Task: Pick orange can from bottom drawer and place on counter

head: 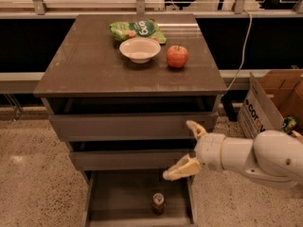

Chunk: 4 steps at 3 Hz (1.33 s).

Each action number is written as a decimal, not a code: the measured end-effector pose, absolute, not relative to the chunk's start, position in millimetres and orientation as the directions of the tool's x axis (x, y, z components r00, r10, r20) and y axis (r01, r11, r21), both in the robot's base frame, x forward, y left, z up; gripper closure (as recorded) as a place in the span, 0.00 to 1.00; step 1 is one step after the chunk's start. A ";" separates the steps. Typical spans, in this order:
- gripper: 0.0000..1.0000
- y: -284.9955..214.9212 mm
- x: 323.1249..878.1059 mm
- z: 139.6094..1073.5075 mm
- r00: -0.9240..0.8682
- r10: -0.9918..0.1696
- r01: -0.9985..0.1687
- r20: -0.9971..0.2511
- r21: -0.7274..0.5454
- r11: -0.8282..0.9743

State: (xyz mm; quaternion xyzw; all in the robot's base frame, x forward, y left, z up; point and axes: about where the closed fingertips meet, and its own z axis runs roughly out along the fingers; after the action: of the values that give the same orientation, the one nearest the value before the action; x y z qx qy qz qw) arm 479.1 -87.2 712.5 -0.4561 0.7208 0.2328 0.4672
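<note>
The orange can stands upright in the open bottom drawer, near its front middle, silver top showing. My gripper is open, its pale fingers spread, at the right side of the drawer stack, above and right of the can and apart from it. The white arm reaches in from the right. The counter is the brown glossy cabinet top above the drawers.
On the counter sit a white bowl, a red apple and a green snack bag. The two upper drawers stand slightly open. A cardboard box stands on the floor to the right.
</note>
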 end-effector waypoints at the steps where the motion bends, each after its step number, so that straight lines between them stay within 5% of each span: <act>1: 0.00 -87.9 478.4 653.7 -0.035 -0.451 -0.919 -0.892 -0.149 0.366; 4: 0.00 -89.6 458.4 505.5 0.075 -0.341 -0.973 -0.937 -0.144 0.180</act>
State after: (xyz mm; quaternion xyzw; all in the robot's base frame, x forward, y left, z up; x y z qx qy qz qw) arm 458.4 -89.6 505.5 -0.5508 0.5965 0.3265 0.4839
